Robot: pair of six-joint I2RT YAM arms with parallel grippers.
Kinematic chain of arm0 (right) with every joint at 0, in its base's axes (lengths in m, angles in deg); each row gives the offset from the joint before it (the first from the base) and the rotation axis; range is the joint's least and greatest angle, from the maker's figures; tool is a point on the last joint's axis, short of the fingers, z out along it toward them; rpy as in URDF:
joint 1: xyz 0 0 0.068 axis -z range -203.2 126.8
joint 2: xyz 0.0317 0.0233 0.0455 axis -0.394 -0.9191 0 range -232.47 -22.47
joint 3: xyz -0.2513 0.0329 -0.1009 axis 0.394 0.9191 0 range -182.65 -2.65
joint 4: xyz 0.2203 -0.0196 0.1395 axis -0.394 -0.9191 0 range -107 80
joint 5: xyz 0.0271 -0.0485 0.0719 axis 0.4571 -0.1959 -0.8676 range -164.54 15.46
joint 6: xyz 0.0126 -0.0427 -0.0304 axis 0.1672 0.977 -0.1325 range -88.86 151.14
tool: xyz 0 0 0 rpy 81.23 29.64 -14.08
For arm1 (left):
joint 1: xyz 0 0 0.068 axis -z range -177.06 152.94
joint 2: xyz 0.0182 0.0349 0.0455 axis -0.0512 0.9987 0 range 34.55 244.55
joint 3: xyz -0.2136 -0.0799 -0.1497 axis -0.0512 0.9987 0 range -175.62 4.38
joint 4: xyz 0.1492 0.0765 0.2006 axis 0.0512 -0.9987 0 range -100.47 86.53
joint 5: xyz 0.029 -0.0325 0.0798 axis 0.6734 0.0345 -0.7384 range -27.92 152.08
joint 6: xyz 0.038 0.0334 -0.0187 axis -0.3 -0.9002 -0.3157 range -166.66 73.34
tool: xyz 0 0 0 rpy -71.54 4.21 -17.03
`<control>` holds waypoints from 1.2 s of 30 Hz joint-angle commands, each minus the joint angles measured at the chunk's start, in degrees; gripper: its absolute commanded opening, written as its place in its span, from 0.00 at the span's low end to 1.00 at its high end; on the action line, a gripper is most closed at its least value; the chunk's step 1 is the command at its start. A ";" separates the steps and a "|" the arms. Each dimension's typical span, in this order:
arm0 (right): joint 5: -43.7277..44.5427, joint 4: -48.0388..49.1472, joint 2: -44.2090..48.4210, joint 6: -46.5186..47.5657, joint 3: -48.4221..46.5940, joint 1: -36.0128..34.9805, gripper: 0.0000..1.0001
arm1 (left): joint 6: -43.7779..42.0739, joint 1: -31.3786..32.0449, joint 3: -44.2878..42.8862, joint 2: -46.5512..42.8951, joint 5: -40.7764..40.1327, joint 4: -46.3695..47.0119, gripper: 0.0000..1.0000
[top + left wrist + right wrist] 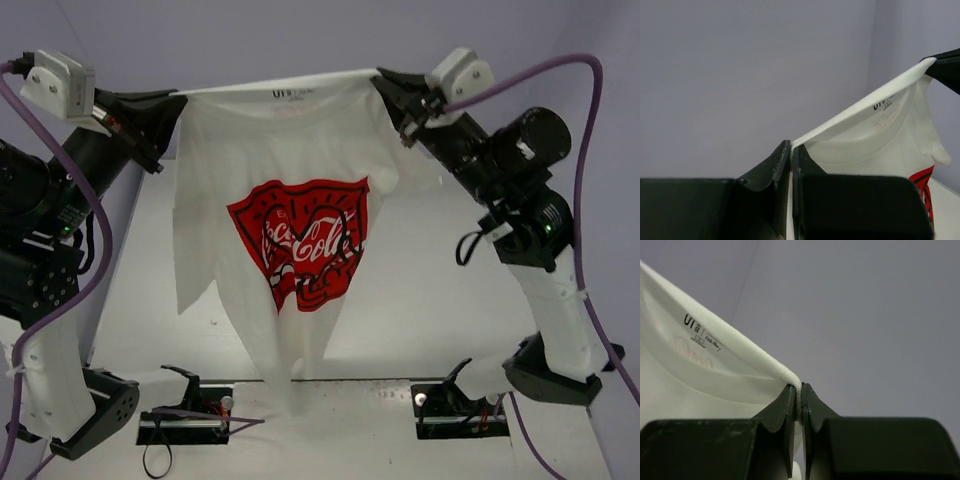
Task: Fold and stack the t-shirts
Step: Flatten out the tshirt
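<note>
1. Hanging above the table point(440, 300) in the overhead view, the white t-shirt point(270, 170) is stretched by its neck band between the two claws. Its front faces the camera, with the red print point(305, 240) on the chest. The left claw point(172, 108) pinches the left end of the top edge and the right claw point(385, 85) pinches the right end. The edge runs taut and almost level between them. Below, the cloth narrows and twists, and its lowest part drops to the near edge of the table between the two arm bases. Whether it touches the table there cannot be told.

2. Left wrist view: the left claw point(791, 146) is clamped on the neck band point(855, 111), its two dark fingers pressed together with only the thin white ribbing between them. The band climbs to the upper right, where the tip of the right claw point(946, 65) grips its other end. Under the band hangs the t-shirt point(880, 150), showing the printed label inside the neck and a sliver of red at the lower right.

3. Right wrist view: the right claw point(800, 387) is likewise clamped on the ribbed neck band point(755, 352), fingers together around it. The t-shirt point(685, 385) fills the left side, its neck label point(700, 332) readable.
</note>
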 commanded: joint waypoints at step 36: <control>7.02 11.58 13.49 -0.40 5.77 3.18 0.00 | 2.13 -2.30 1.70 -7.10 -2.51 5.45 0.00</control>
